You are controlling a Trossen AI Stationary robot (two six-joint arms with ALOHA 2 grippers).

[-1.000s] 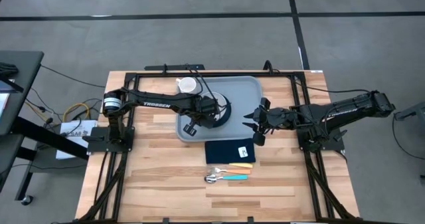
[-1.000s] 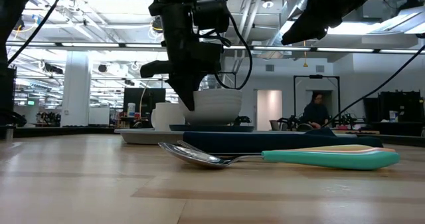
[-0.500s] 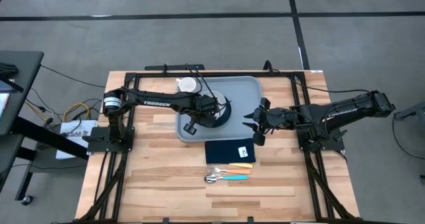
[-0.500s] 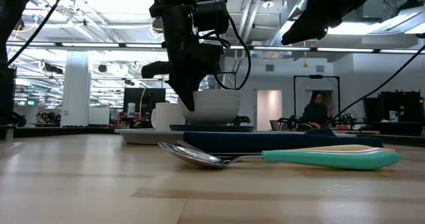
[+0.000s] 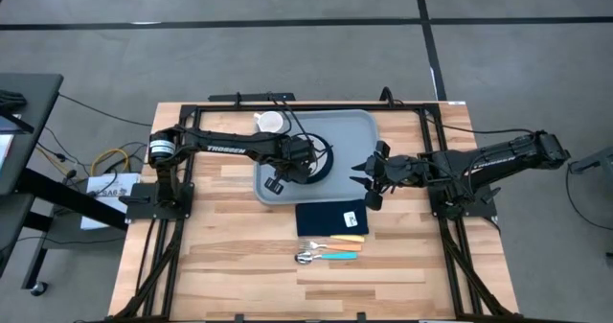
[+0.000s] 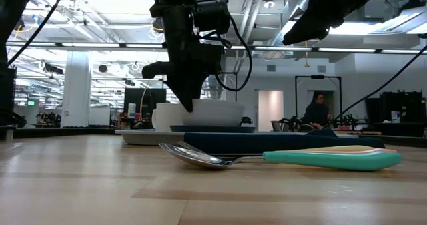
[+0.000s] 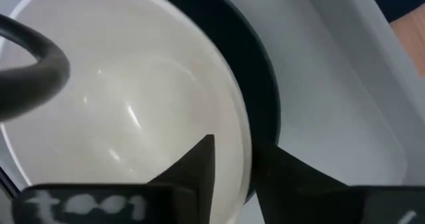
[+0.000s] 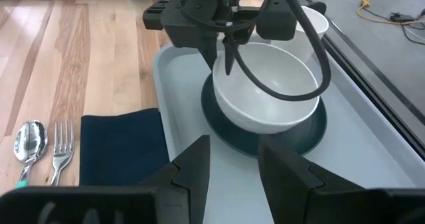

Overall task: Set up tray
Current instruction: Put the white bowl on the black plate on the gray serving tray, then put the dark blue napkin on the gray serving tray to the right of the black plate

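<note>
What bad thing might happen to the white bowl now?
The left gripper has its fingers on either side of the white bowl's rim, so lifting away carelessly might tip or drag the bowl off the dark plate. The cup stands close behind on the tray; a sliding bowl might knock it. The right gripper waits beside the tray.

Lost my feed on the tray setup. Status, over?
Left gripper at white bowl rim, jaws straddling it. Bowl sits on dark plate in tray. Right gripper hovers beside tray, jaws open. Nothing in the way.
</note>
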